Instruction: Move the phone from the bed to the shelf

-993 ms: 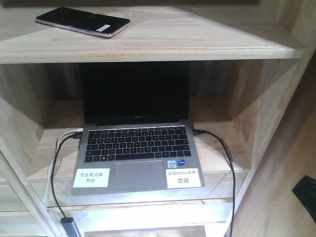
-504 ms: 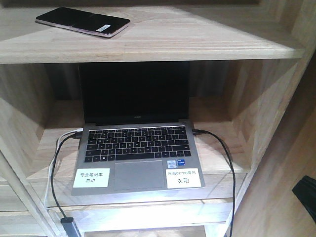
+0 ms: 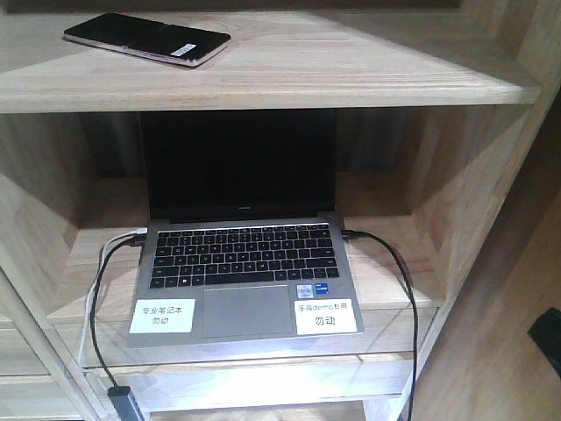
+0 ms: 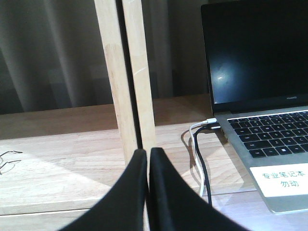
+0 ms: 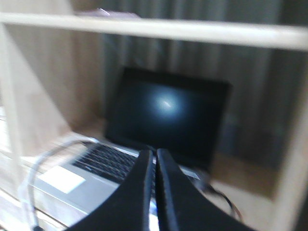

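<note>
Phone [image 3: 146,39] lies flat on shelf [image 3: 351,70]; both grippers [image 4: 147,192] [image 5: 155,192] pinched closed, holding nothing. Back arms off w/o clipping laptop [image 3: 243,263].

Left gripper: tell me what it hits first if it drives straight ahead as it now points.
Most likely the shelf's upright wooden post, which stands directly beyond the closed left gripper. The laptop and its cables lie off to the right of that line. Depth is uncertain.
</note>
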